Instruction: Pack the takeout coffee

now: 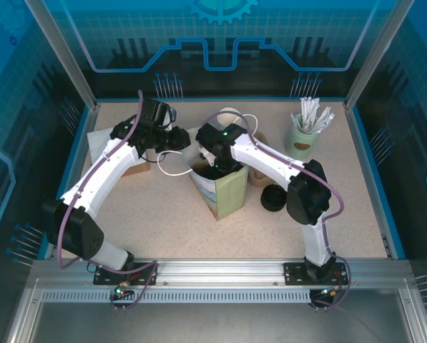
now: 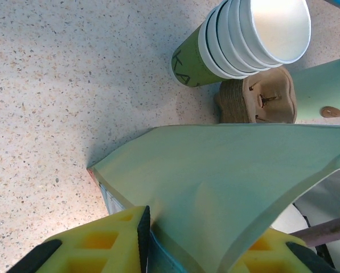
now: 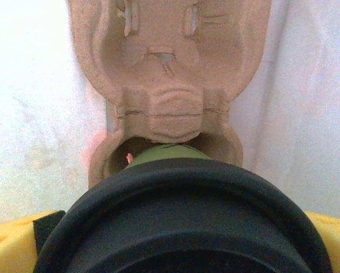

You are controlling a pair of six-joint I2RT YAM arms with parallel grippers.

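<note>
lidded cup [image 3: 181, 227] between right jaws

speckled beige table [image 1: 163, 236], blue printed wall panels [image 1: 220, 36] w/ circuit graphic, alu frame posts [image 1: 59, 50], bright even light

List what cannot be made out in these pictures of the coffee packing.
Right wrist view: the black lid hides most of the cup under it.
Top view: the right arm hides the inside of the paper bag.
Left wrist view: the paper bag covers the base of the carrier stack.
</note>
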